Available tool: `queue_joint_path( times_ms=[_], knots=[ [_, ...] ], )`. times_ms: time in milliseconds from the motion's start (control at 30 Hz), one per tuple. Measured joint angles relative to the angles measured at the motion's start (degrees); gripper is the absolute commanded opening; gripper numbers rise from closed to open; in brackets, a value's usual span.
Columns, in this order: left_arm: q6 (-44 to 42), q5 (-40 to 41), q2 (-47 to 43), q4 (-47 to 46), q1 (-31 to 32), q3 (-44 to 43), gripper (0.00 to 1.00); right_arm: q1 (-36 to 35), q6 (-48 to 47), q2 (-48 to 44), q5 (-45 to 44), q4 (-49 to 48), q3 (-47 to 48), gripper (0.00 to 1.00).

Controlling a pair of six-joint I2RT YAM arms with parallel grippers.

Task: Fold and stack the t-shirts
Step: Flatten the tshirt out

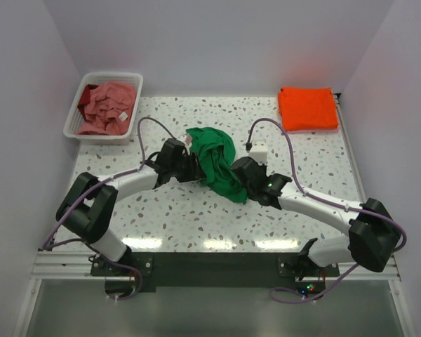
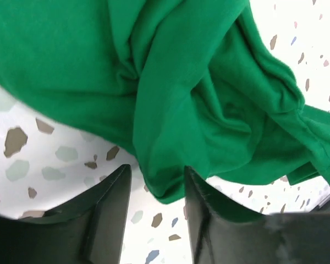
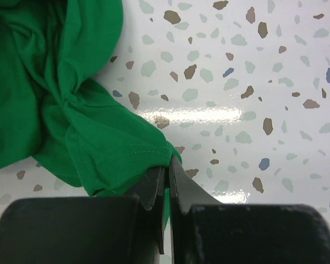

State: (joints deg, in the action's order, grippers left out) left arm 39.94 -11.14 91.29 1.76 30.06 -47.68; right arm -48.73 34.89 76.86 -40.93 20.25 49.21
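White plain walls on three sides. Table is glossy white terrazzo with grey, brown and blue flecks and a dark strip at its near edge.

Left arm and right arm, white and black with purple cables, both reach in to the green shirt. The shirt is soft cotton, crumpled in a twisted heap at mid-table between the two wrists.

Orange shirt lies well apart from the green shirt, at the far right corner. It is folded into a flat, neat square.

Basket is white slatted plastic, rectangular, far left of the green shirt and in the table's corner. Inside it is the pink shirt, bunched up, with a small white tag showing.

Left gripper is at the green shirt's left side. Its black fingers are partly apart and a hanging fold of the shirt sits between them; cannot tell if they press it.

Right gripper is at the green shirt's near right edge. Its jaws are closed tight, pinching the stitched hem, and that corner is held up off the table.
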Motion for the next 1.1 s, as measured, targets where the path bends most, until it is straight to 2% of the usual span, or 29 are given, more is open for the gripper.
queue_joint_path(
  times_ms=[100, 167, 200, 233, 367, 533, 800, 1100],
  knots=[
    [0.1, 0.1, 0.8, -0.2, 0.0, -1.3, 0.26, 0.1, 0.0, -0.1, 0.0, 0.1, 0.0, 0.00],
    [0.0, 0.6, 1.1, 0.1, 0.0, -2.4, 0.20, 0.1, -0.1, -0.3, 0.0, 0.2, -0.1, 0.00],
    [-0.1, 0.9, 1.2, 0.4, 0.0, -3.1, 0.05, 0.2, -0.2, -0.5, 0.0, 0.3, -0.1, 0.00],
    [0.0, 1.2, 1.3, 0.6, 0.0, -3.5, 0.00, 0.2, -0.2, -0.6, 0.0, 0.4, -0.1, 0.00],
    [-0.7, 3.8, 1.7, 3.0, 0.0, -5.7, 0.00, 1.0, -0.6, -1.2, -0.4, 1.2, -0.1, 0.00],
    [-1.8, 13.3, -0.3, 10.4, 0.0, -9.1, 0.00, 4.4, -2.9, -3.3, -3.5, 3.4, 0.2, 0.00],
    [-2.1, 31.2, -13.3, 23.6, 0.0, -19.5, 0.00, 9.4, -9.8, -10.6, -9.0, 4.4, 7.2, 0.00],
    [-3.7, 41.4, -27.3, 28.9, 0.0, -28.3, 0.00, 9.6, -19.4, -23.0, -13.6, 4.0, 18.1, 0.00]
  ],
)
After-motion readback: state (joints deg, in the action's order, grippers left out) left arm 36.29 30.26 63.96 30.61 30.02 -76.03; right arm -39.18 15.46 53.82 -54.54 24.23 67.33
